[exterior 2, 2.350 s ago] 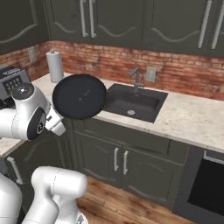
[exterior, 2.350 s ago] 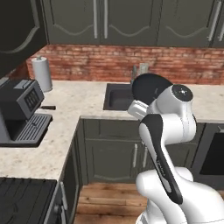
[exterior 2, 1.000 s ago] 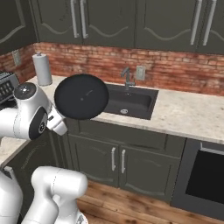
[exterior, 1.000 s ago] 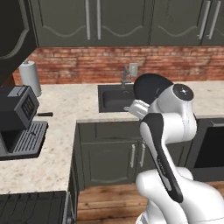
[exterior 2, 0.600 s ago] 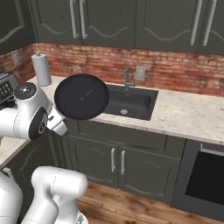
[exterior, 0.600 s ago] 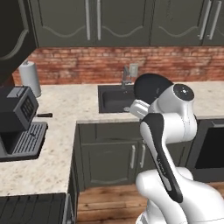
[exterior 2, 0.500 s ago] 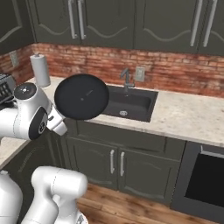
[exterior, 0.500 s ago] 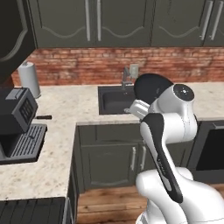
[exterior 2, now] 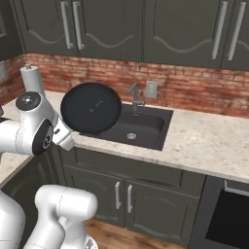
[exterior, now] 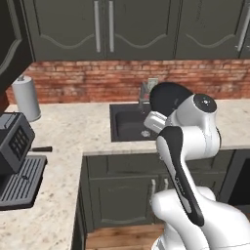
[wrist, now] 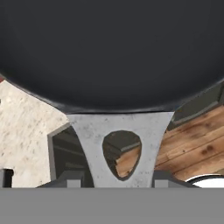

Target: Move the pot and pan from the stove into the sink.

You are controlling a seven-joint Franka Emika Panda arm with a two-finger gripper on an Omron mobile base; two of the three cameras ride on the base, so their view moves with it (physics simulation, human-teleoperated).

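My gripper (wrist: 116, 181) is shut on the pale handle (wrist: 120, 127) of the black pan (wrist: 112, 48), which is tipped up on edge in the air. In the right base view the pan (exterior 2: 91, 108) hangs in front of the left part of the sink (exterior 2: 146, 127), above the counter's front edge. In the left base view the pan (exterior: 166, 95) shows behind my arm, in front of the right part of the sink (exterior: 128, 124). The dark basin has a round drain and nothing in it. The pot and the stove are out of view.
A grey faucet (exterior 2: 133, 93) stands behind the basin. A paper towel roll (exterior: 25, 97) and a coffee machine (exterior: 14, 166) sit on the left counter. A dark appliance front (exterior 2: 228, 219) is under the counter at the right. Cabinets hang above.
The whole picture has shifted a little, so the base has moved; the sink sits lower and nearer in both views. The pan stays in the same grip at the same tilt.
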